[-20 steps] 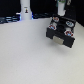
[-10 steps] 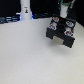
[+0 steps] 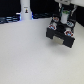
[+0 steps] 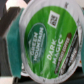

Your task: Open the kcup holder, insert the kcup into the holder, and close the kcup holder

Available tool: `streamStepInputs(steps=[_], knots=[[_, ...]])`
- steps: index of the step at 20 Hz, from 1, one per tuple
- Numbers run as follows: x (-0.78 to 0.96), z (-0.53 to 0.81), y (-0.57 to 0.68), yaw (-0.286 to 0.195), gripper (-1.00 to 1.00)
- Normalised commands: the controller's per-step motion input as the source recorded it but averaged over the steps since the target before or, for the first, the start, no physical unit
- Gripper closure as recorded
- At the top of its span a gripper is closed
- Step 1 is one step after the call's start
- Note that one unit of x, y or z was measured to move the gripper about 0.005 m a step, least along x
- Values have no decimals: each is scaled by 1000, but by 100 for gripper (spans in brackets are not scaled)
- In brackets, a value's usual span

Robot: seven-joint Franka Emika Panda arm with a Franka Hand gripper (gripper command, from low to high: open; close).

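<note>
In the exterior view we see the arm (image 3: pixel 65 6) reaching down at the far right of the white bench (image 3: pixel 30 55), with the pincer (image 3: pixel 61 26) hanging right over the black holder (image 3: pixel 61 35). The holder sits on the bench and its two pale slots face us. A white post (image 3: pixel 25 9) stands well apart, toward that view's left.

In the wrist view the kcup (image 4: pixel 49 42) fills nearly the whole picture, its green-and-white printed lid facing the camera, right under the wrist. A teal finger (image 4: pixel 14 44) presses against its rim on one side, so we take the pincer as clenched on the kcup. The other finger is just in sight at the right edge.
</note>
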Motion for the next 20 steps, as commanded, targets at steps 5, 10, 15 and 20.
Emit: streamStepInputs(steps=[5, 10, 15, 20], knots=[[0, -233, 33, 55, 100], [-10, -274, 28, 74, 100], [-108, -226, -7, 124, 100], [-243, 100, -14, 99, 100]])
